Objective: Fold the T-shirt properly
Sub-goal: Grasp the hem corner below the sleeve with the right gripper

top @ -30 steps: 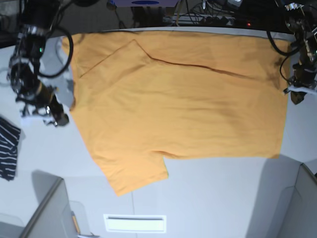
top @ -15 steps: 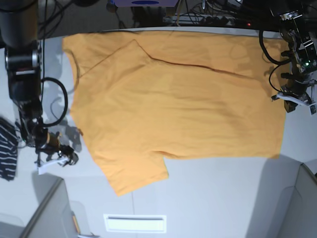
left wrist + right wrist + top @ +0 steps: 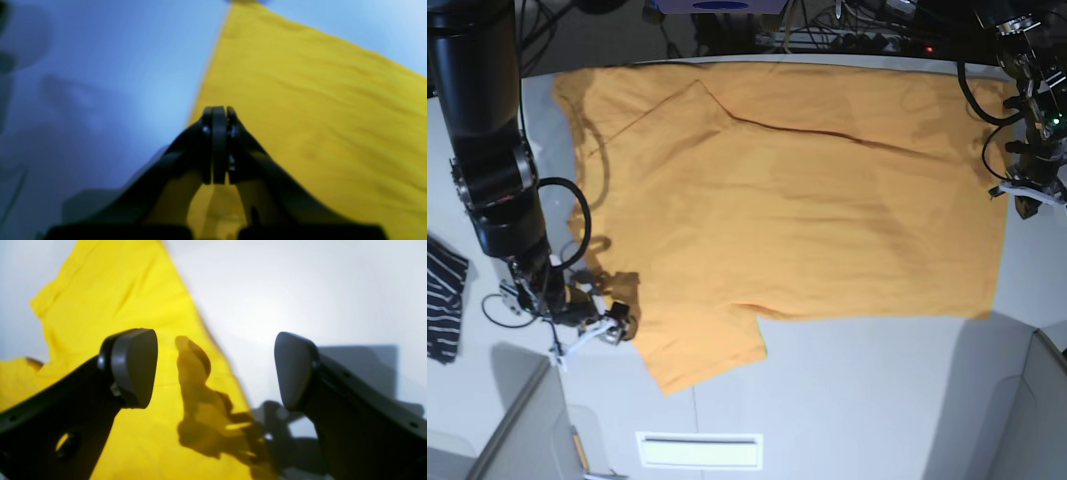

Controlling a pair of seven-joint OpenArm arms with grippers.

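Plain orange-yellow on the T-shirt [image 3: 817,225] in the base view, bright yellow in the right wrist view, and deeper, mustard-like yellow in the left. Pale grey-white across the tabletop [image 3: 877,400], but strongly blue in the left wrist view. Black on the left gripper [image 3: 218,111]; charcoal to black on the right gripper [image 3: 215,370]. Dark navy with white stripes on the small garment [image 3: 445,300]. Bright white within the rectangle [image 3: 699,451] at the base view's lower edge.

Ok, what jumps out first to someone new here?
The big orange-yellow T-shirt spread across the middle of the table. Then the dark right arm reaching in at the base view's left, its open hand over the shirt's edge. The striped dark garment sits at the far left.
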